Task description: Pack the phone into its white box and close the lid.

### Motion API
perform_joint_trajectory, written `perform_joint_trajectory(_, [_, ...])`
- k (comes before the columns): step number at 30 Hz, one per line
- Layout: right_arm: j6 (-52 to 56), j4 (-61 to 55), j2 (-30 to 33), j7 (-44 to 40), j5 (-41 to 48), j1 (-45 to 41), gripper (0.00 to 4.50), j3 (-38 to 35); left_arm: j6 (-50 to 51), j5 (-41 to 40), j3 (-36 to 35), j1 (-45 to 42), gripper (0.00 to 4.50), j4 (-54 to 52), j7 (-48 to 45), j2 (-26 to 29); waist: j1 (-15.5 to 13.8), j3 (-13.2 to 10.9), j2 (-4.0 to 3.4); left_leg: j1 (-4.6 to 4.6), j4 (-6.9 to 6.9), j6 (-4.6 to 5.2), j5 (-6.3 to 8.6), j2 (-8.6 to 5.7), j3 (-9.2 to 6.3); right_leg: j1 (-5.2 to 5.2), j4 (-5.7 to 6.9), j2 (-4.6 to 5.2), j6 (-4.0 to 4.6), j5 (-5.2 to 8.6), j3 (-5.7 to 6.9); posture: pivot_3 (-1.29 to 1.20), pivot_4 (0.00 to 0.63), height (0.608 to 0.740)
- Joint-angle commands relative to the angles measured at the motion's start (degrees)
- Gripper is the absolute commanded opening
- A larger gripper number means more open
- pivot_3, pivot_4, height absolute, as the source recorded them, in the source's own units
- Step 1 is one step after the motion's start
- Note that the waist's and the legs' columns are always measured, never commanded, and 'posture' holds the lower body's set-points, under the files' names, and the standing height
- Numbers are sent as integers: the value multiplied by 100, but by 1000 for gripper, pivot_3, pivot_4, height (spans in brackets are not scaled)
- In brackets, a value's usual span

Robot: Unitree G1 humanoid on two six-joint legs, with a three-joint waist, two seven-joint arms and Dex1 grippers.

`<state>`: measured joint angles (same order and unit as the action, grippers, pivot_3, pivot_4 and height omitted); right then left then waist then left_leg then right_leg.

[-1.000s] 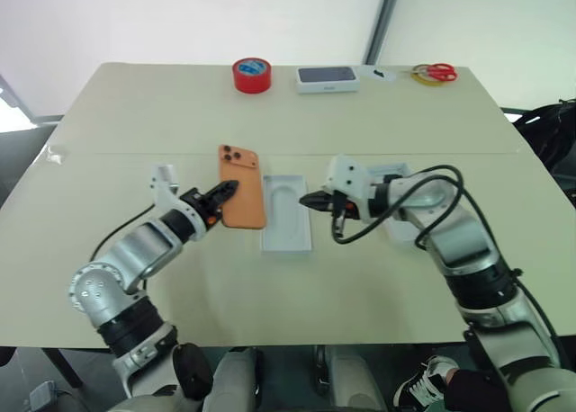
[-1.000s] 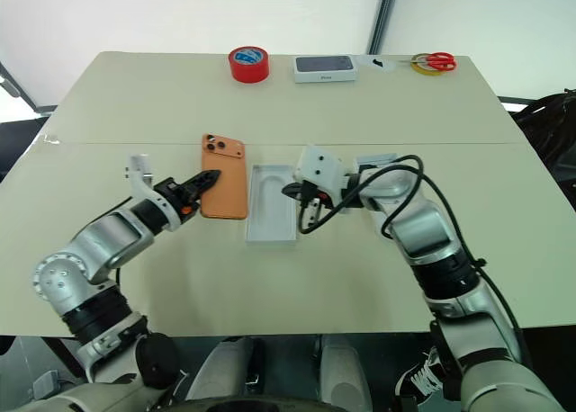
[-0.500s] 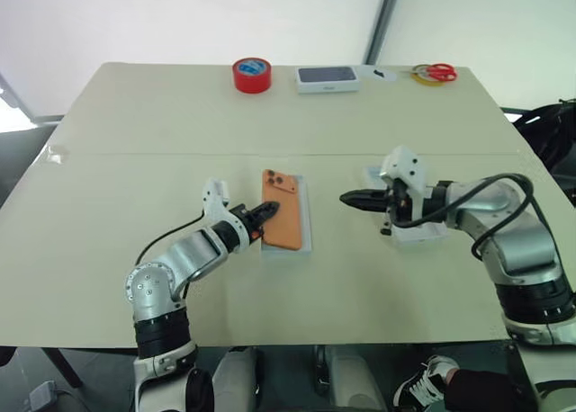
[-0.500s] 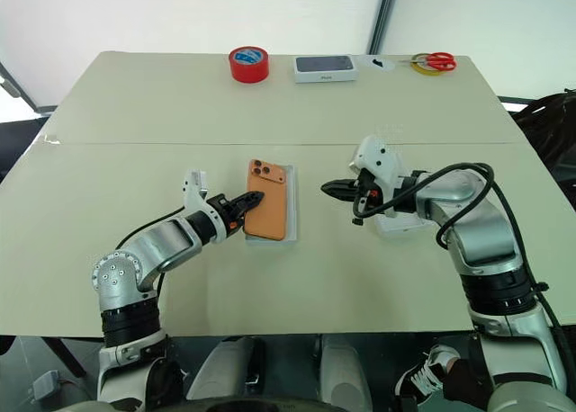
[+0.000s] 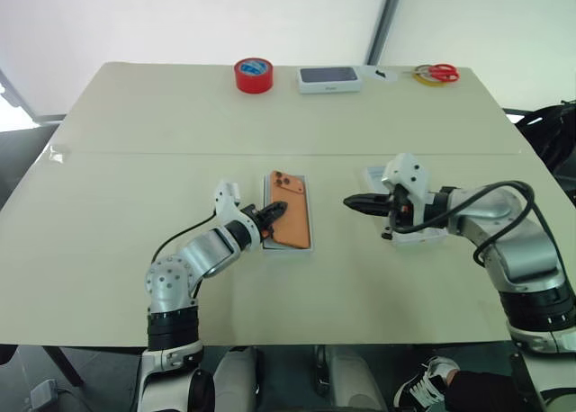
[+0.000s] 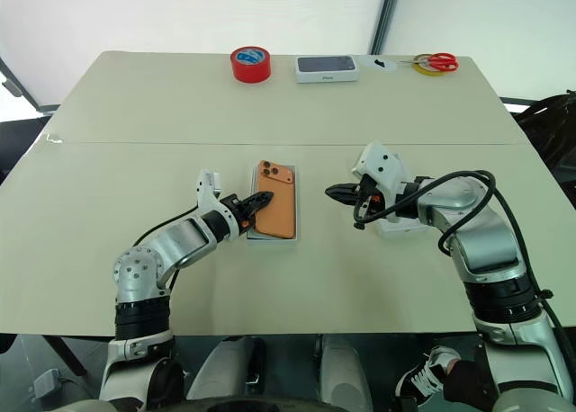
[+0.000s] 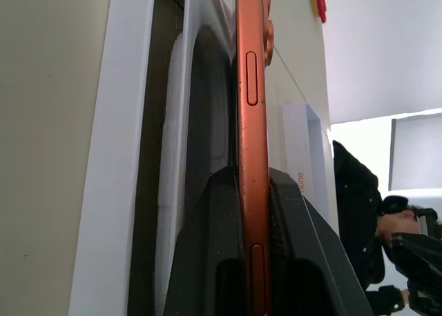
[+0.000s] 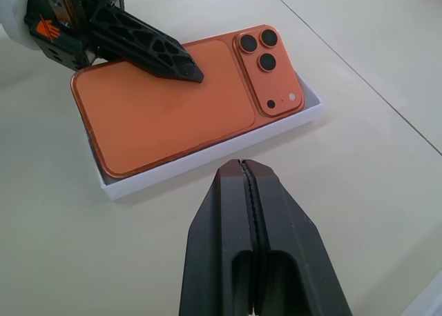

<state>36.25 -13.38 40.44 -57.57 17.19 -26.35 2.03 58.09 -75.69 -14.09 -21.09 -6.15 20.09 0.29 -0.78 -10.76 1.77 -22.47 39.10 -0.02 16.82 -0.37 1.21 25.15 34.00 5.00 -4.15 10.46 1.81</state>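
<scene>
While the phone point(image 5: 291, 220) is pinched by its long edge in the left tool point(image 5: 273, 213), it is kept tilted over the white box point(image 8: 207, 165), camera end farthest from that tool, likely for lowering. A pale insert is seen in the box. Beside the box, the right tool point(image 5: 349, 201) is clenched empty.

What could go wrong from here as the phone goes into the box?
The left gripper grips the phone by its edge, over the white box; releasing askew may leave it resting on the rim. Its lower finger is inside the box and might drag it on withdrawal. The shut right gripper hovers close and could bump the box.
</scene>
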Motion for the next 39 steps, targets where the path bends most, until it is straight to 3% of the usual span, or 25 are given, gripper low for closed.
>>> perform_joint_trajectory(1, [-130,-198,69,27,34,-63,0,28,-32,-32,77,-99,1692,-147,-117,43,0,0,0,0,0,0,0,0,0,0,0,0,0,0,0,0,150,732])
perform_joint_trajectory(6, [-211,-163,77,48,-27,-93,0,152,58,-345,41,-93,4169,-525,-57,274,5,0,0,1,0,0,0,2,-1,0,1,-1,0,0,0,0,150,732])
perform_joint_trajectory(12, [-308,-78,42,217,-301,-221,0,420,223,-829,21,-17,4169,-1011,51,1004,10,-1,-1,2,-1,0,0,8,-1,2,3,-7,0,0,0,0,150,732])
perform_joint_trajectory(21, [-20,356,-274,784,-910,-580,0,1059,148,-686,-71,168,4169,-1409,-157,2289,5,-1,-2,2,-1,-1,-1,7,0,2,2,-6,1,0,-1,0,150,732])
perform_joint_trajectory(24, [220,597,-471,1055,-1134,-777,0,1250,86,61,65,260,3403,-1540,-352,2771,8,-3,-6,2,-1,-1,-1,7,2,2,2,-6,1,0,-1,0,150,732])
perform_joint_trajectory(28, [398,707,-698,1248,-1436,-909,0,1633,-4,1666,1027,258,1476,-1536,-1004,3584,8,-3,-7,2,-5,-3,-1,3,6,6,2,-11,2,1,-2,0,150,732])
perform_joint_trajectory(31, [516,611,-794,1324,-1576,-950,0,1787,-43,2335,1577,105,26,-1449,-1439,3683,0,-4,-8,-1,-6,-3,-1,4,6,6,0,-9,2,1,-2,0,150,732])
perform_joint_trajectory(39, [652,595,-1063,1499,-1903,-1022,0,2149,-2,3398,2422,-466,26,-929,-2284,3058,20,-4,-8,-3,-4,-2,-1,6,5,9,1,-7,0,0,0,0,150,732])
